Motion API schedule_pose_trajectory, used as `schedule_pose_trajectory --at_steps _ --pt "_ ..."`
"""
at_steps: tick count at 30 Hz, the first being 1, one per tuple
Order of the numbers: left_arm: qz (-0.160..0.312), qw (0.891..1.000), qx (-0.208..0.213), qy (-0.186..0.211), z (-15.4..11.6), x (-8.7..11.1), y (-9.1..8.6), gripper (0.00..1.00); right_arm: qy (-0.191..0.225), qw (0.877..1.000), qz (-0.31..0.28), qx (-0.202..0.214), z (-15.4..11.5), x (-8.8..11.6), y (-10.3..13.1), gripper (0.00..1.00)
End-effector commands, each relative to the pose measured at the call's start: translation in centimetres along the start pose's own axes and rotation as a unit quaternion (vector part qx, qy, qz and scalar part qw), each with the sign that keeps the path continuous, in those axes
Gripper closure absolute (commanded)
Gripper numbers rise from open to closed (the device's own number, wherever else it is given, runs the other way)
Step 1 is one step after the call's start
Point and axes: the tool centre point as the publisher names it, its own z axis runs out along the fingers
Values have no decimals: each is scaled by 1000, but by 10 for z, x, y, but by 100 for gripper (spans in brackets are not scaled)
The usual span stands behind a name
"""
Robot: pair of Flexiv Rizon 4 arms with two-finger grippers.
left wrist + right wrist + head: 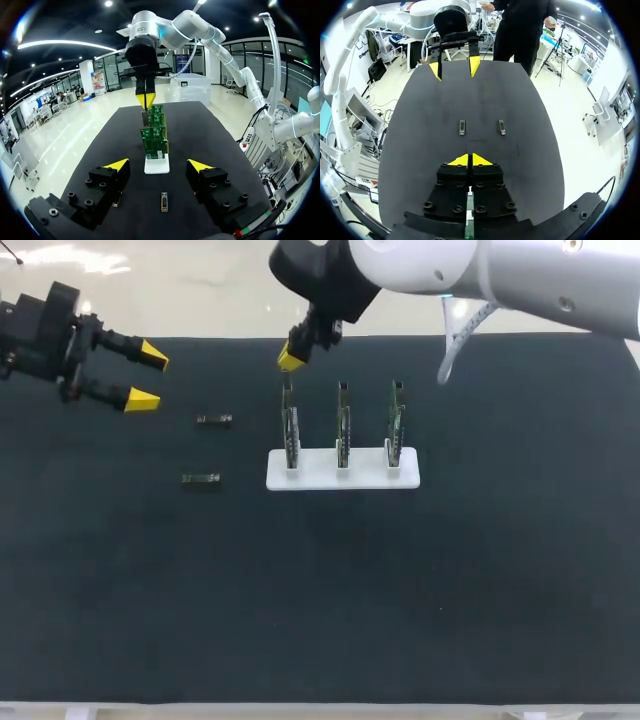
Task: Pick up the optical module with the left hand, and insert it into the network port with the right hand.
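Observation:
Two small dark optical modules (213, 420) (201, 479) lie flat on the black mat, left of a white holder (343, 468). Three upright green circuit boards (290, 430) stand in that holder. My left gripper (147, 378) hangs open at the far left, above and behind the modules, with nothing between its fingers. From its wrist view one module (163, 201) lies on the mat between the open fingers (117, 164), with the boards (154, 140) ahead. My right gripper (292, 358) is shut just over the top of the leftmost board. Its yellow tips (470, 160) meet with nothing between them.
The black mat (400, 590) covers the table. In the right wrist view both modules (462, 127) (502, 127) lie ahead of the shut tips, with my left gripper (455, 67) beyond them. The right arm crosses over the table's back right.

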Motion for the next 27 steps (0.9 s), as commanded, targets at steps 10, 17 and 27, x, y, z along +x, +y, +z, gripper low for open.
schedule_pose_trajectory --at_steps 10,17,27 --pt "0 1000 -2 2 0 -1 -1 0 -9 1000 2 0 11 7 0 100" --pt "0 1000 -2 2 0 -1 -1 0 -4 1000 0 1 18 10 -1 100" --pt "0 1000 -2 2 0 -1 -1 0 2 1000 -4 -1 23 15 -4 100"
